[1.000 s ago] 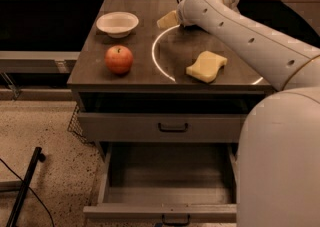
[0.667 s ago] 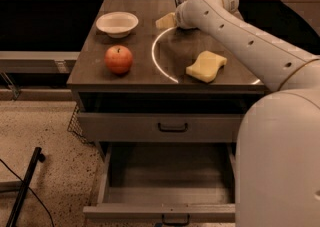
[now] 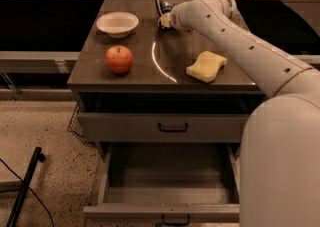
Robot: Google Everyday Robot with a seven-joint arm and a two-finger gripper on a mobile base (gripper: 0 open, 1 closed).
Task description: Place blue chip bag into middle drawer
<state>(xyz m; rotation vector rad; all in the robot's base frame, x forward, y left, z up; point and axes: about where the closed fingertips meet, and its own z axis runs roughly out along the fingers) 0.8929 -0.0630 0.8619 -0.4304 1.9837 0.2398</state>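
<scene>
Left of the worktop (image 3: 87,68): the white bowl (image 3: 117,23) and the apple (image 3: 119,59) sit where they sat a second ago.

Centre back: the gripper (image 3: 162,12) is now further left than it was a second ago, and it is low over the surface. We read the small dark shape at its tip as the blue chip bag (image 3: 167,7), on the worktop near the back edge and mostly hidden. We cannot tell whether the gripper is open or closed on it.

Right: the yellow sponge (image 3: 206,66) is unmoved.

Below: the middle drawer (image 3: 170,178) stands pulled out, with no bag in it.

Judgement: the reach has arrived, the grasp is unconfirmed, and the lift and carry remain.
</scene>
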